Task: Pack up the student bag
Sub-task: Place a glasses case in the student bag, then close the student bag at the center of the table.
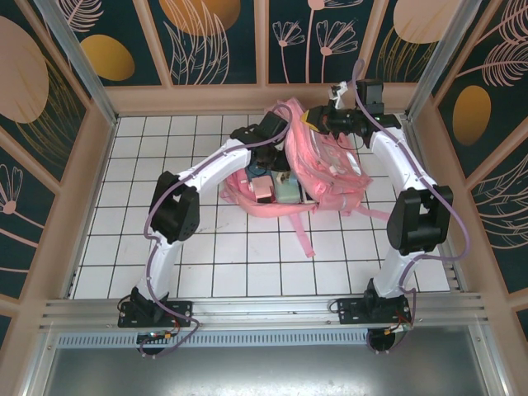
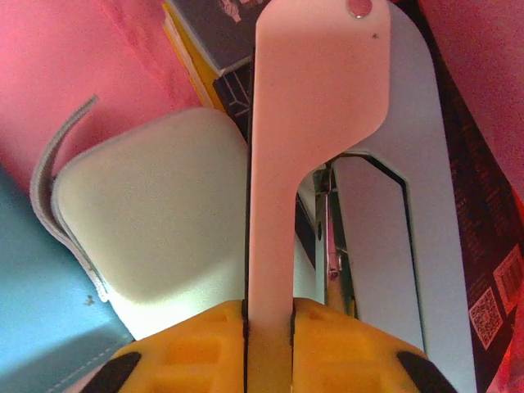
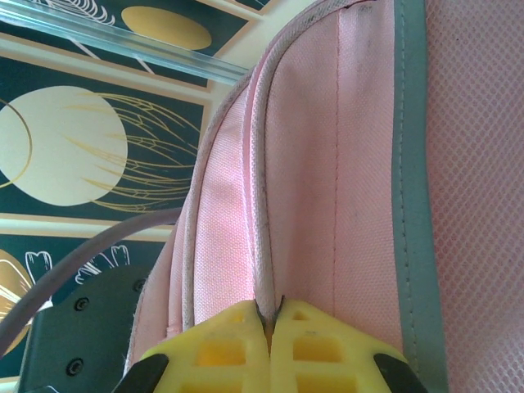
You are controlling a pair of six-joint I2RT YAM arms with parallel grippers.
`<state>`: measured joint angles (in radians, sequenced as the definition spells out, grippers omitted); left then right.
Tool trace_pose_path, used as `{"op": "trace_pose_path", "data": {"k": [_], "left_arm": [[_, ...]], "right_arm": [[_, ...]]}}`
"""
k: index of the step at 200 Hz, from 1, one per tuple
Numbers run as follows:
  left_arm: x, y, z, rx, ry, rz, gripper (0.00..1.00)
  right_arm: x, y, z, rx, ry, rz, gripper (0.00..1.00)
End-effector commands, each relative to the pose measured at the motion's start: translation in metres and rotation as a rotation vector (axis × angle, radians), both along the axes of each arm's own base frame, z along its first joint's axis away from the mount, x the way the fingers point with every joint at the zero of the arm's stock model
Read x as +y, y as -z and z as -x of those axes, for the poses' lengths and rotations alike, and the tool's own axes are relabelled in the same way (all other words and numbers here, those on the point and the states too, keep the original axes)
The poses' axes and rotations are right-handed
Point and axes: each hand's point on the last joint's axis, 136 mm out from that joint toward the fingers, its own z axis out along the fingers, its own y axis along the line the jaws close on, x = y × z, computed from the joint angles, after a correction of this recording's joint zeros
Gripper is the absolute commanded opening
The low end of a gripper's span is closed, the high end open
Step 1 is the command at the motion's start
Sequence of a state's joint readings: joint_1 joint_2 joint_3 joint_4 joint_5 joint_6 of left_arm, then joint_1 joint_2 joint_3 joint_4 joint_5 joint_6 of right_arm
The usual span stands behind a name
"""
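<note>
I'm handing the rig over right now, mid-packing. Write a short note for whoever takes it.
Left gripper: down inside the bag, closed around a flat white piece, not yet released.
Right gripper: shut on the bag's rim, apparently holding it open.
Done: a pale case and books already lie inside.
Left: let the flat white piece go, withdraw the left gripper, then release the rim.

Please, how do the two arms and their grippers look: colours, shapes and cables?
The left arm and right arm have white rounded links, bulky black joints and black bases. A thin purple cable loops along each. The left gripper and right gripper are yellow with moulded recesses.
</note>
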<state>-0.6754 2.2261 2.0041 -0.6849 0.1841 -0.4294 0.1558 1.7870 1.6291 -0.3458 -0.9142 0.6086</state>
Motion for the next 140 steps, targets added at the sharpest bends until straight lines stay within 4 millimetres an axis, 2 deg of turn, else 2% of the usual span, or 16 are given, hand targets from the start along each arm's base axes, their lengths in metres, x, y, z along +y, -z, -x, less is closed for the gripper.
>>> {"op": "trace_pose_path", "data": {"k": [1, 12, 24, 50, 74, 94, 106, 140], "left_arm": [[-0.013, -0.01, 0.013, 0.023, -0.012, 0.052, 0.29], [-0.012, -0.015, 0.013, 0.01, -0.02, 0.059, 0.42], [-0.011, -0.023, 0.012, -0.005, -0.032, 0.073, 0.5], [-0.008, -0.039, 0.015, -0.024, -0.044, 0.094, 0.51], [0.012, -0.05, 0.015, -0.069, -0.085, 0.041, 0.5], [0.041, -0.054, 0.012, -0.105, -0.145, -0.025, 0.5], [0.062, -0.053, 0.011, -0.113, -0.187, -0.052, 0.5], [0.129, -0.041, 0.009, -0.111, -0.315, -0.094, 0.5]], "right_arm": [[-0.001, -0.054, 0.011, -0.176, -0.027, -0.046, 0.0], [-0.001, -0.053, 0.012, -0.175, -0.027, -0.044, 0.0], [-0.001, -0.05, 0.012, -0.17, -0.025, -0.043, 0.0], [-0.002, -0.05, 0.013, -0.173, -0.022, -0.039, 0.0], [-0.003, -0.049, 0.013, -0.173, -0.012, -0.026, 0.0], [-0.007, -0.043, 0.011, -0.164, 0.01, -0.001, 0.0], [-0.009, -0.037, 0.011, -0.156, 0.025, 0.019, 0.03], [-0.017, -0.029, 0.015, -0.149, 0.068, 0.069, 0.3]]}}
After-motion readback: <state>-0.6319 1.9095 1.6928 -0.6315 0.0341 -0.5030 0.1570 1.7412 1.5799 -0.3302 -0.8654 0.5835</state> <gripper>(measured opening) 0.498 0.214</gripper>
